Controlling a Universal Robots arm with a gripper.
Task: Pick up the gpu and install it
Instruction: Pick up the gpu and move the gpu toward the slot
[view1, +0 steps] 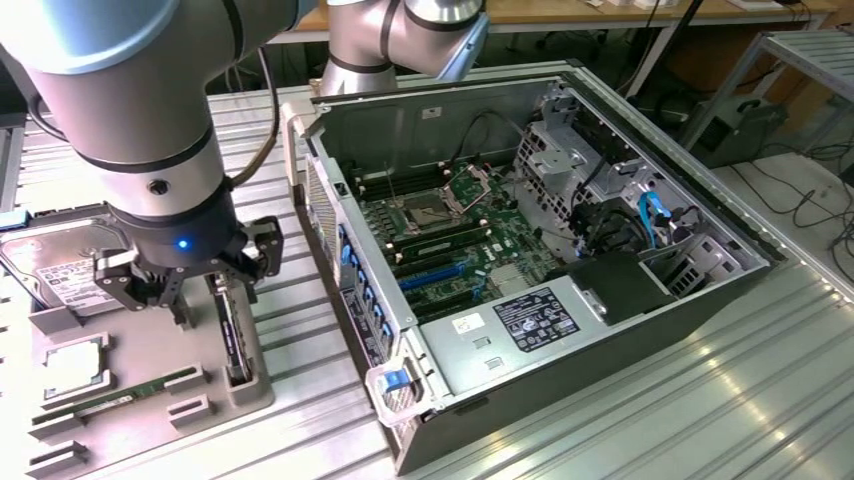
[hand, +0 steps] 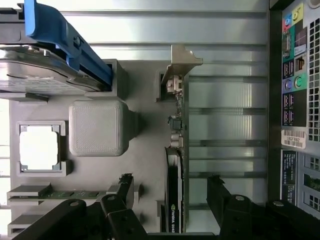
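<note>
gpu: thin green card, dark cooler, on edge in tray | claw: spread wide astride it, empty

Surface carries two items: tray at the exterior view's left, computer case at the exterior view's right. They sit just beside each other.

Case lies on its side, open face up; motherboard lies inside on its floor.

On tray:
- hard drive at the far corner, away from the case
- CPU in a pocket nearer the camera
- RAM stick in a slot nearer still
- gpu standing on edge in a slot along the tray side nearest the case

Hand is above the gpu. Its fingers straddle the card, one each side, apart from it.
</note>
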